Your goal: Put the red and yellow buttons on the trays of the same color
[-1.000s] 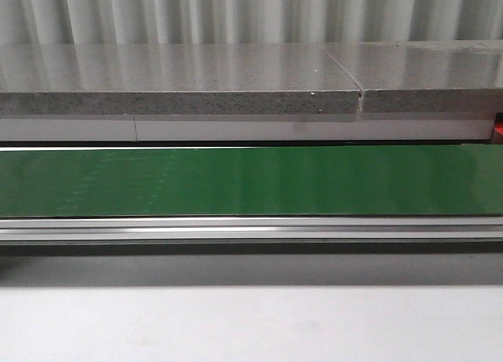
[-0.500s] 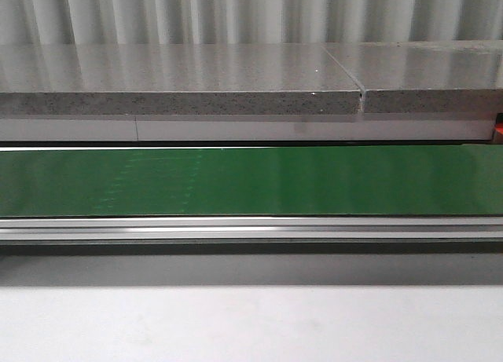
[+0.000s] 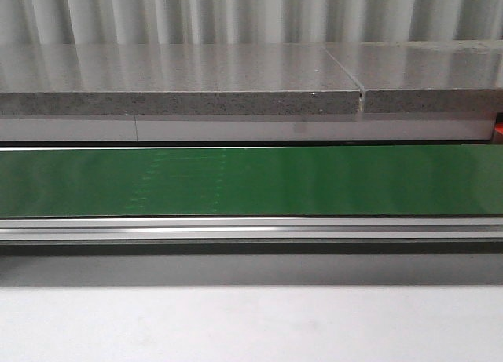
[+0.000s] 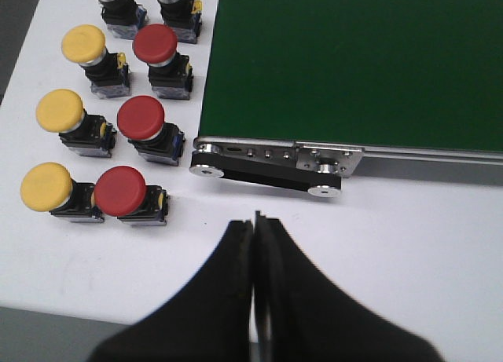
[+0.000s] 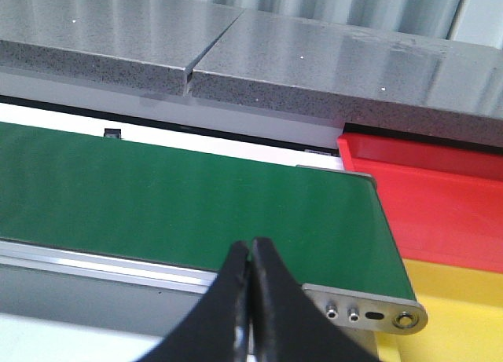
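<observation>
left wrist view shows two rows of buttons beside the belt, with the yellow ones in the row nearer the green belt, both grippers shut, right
Not quite. In the left wrist view the red buttons form the row nearer the green belt; the yellow buttons sit in the outer row. The rest holds: the left gripper and right gripper are both shut.

Matt green belt point(image 3: 314, 181) in brushed metal frame point(image 3: 251, 227); glossy speckled stone counter point(image 3: 181, 79); shiny plastic buttons point(image 4: 141, 117).

The conveyor belt point(image 3: 314, 181) is plain dark green, edged by a silver rail point(image 3: 251, 228). Yellow-capped buttons point(image 4: 60, 111) and red-capped buttons point(image 4: 141, 117) have black bases on the white desk point(image 4: 393, 244). The red tray point(image 5: 440, 197) adjoins the yellow tray point(image 5: 456, 315). Both claws are black.
</observation>
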`<state>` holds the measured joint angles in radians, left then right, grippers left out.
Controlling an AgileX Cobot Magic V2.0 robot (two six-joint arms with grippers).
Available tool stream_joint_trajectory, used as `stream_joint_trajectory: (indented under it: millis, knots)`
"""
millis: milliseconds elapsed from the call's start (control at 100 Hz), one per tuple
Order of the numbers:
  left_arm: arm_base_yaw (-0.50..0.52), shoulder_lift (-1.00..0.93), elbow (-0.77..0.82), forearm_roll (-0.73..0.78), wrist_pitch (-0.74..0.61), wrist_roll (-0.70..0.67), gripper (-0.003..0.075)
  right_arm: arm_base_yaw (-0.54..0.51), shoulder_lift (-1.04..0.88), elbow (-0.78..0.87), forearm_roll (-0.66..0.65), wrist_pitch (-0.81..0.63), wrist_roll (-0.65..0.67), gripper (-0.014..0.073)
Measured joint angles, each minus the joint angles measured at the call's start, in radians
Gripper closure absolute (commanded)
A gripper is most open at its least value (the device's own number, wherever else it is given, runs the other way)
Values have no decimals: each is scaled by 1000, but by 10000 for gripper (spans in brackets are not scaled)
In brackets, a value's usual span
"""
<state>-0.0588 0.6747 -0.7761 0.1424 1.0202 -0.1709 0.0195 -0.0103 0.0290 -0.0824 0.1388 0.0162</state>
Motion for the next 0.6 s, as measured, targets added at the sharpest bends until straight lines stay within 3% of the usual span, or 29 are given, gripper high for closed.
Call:
stream_joint_trajectory:
  millis: [60, 130, 250, 320, 390, 600]
  knots:
    - [0, 0, 0, 2, -2, -9, 670, 0, 0, 0, 0, 0, 0, 662]
    - [0, 0, 0, 2, -2, -30, 548, 0, 0, 0, 0, 0, 0, 662]
    - [0, 0, 0, 4, 8, -64, 239, 0, 0, 0, 0, 0, 0, 662]
    - [0, 0, 0, 4, 12, -95, 111, 0, 0, 0, 0, 0, 0, 662]
    - [0, 0, 5, 6, 12, -118, 67, 0, 0, 0, 0, 0, 0, 662]
    - [0, 29, 57, 48, -4, -238, 81, 0, 0, 0, 0, 0, 0, 662]
